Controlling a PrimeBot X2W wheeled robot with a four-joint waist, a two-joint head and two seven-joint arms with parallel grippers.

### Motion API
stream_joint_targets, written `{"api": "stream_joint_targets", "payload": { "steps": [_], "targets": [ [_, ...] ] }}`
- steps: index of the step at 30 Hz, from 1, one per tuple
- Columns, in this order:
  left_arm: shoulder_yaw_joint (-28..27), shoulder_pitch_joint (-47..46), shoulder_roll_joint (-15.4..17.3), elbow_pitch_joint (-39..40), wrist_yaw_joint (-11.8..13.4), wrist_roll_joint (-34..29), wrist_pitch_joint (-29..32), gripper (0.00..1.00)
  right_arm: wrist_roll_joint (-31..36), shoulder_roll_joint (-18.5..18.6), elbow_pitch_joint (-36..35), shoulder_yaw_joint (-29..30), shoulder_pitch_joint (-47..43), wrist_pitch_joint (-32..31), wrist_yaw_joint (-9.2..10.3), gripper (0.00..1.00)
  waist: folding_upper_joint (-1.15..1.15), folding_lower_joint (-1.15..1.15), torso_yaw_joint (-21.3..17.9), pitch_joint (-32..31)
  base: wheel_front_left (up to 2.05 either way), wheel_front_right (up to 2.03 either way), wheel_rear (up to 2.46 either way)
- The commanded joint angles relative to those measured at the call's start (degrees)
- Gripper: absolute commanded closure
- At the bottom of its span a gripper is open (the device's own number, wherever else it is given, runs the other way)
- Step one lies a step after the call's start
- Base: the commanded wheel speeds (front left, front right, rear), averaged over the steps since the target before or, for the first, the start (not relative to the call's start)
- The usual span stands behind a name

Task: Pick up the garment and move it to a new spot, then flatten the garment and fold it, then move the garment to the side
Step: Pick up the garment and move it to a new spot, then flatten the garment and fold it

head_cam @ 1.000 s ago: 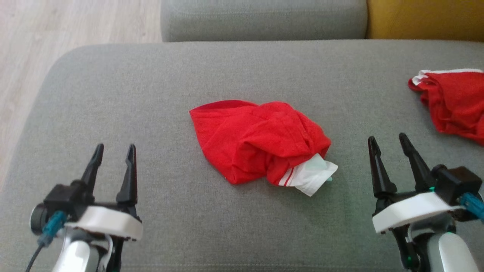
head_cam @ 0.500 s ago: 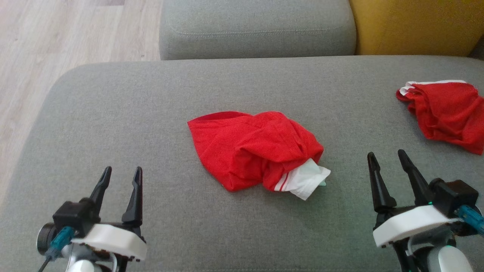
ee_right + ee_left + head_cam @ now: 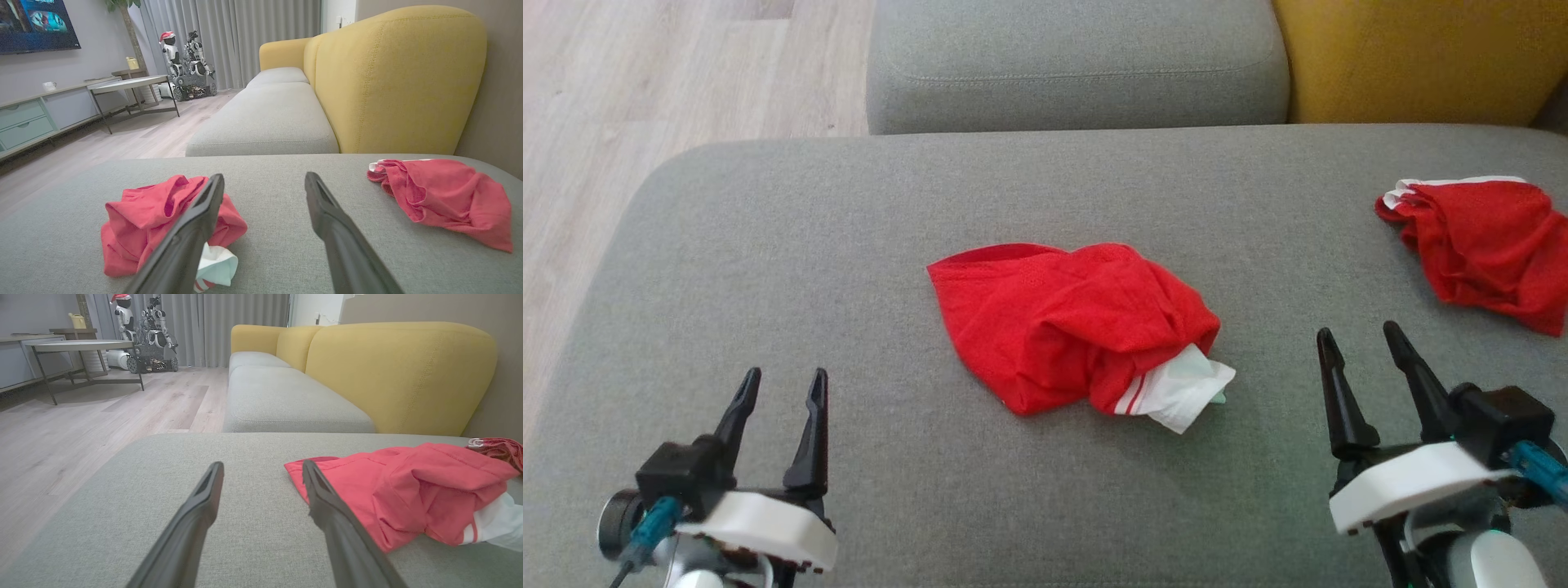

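A crumpled red garment (image 3: 1070,322) with a white, red-striped cuff lies in the middle of the grey cushion (image 3: 849,212). It shows at the right of the left wrist view as a red garment (image 3: 404,490), and at the lower left of the right wrist view as a red garment (image 3: 139,220). My left gripper (image 3: 780,388) hovers open near the cushion's front left, apart from the cloth. My right gripper (image 3: 1364,343) stands open at the front right, also clear of it. Nothing sits between either pair of fingers.
A second crumpled red garment (image 3: 1486,245) lies at the cushion's far right (image 3: 445,196). Beyond are another grey seat cushion (image 3: 1070,65) and a yellow backrest (image 3: 1413,57). Wooden floor (image 3: 621,106) lies to the left. A table (image 3: 86,347) and parked robots (image 3: 143,330) stand farther off.
The head camera has tilted, so the whole scene sits lower in the picture. My left gripper shows lower in the view. The garments have not moved on the cushion.
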State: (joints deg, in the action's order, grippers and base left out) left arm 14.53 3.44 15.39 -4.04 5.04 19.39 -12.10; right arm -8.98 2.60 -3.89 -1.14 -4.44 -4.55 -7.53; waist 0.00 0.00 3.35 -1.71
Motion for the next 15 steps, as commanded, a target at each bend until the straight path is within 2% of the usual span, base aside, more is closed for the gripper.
{"api": "stream_joint_targets", "payload": {
  "steps": [1,15],
  "targets": [
    [-1.81,-2.51,1.32,1.85,0.14,0.13,0.21,0.00,0.28,0.28,-2.40,-1.21,0.81,-0.04,0.04,0.00,0.00,0.00,-0.01,0.03,0.00,0.00,0.00],
    [-1.38,-2.77,1.66,2.10,0.65,0.22,0.00,0.00,-0.12,0.28,-2.55,-1.27,0.80,-0.29,0.04,0.00,0.00,0.00,-0.12,0.33,0.00,0.00,0.00]
  ]
}}
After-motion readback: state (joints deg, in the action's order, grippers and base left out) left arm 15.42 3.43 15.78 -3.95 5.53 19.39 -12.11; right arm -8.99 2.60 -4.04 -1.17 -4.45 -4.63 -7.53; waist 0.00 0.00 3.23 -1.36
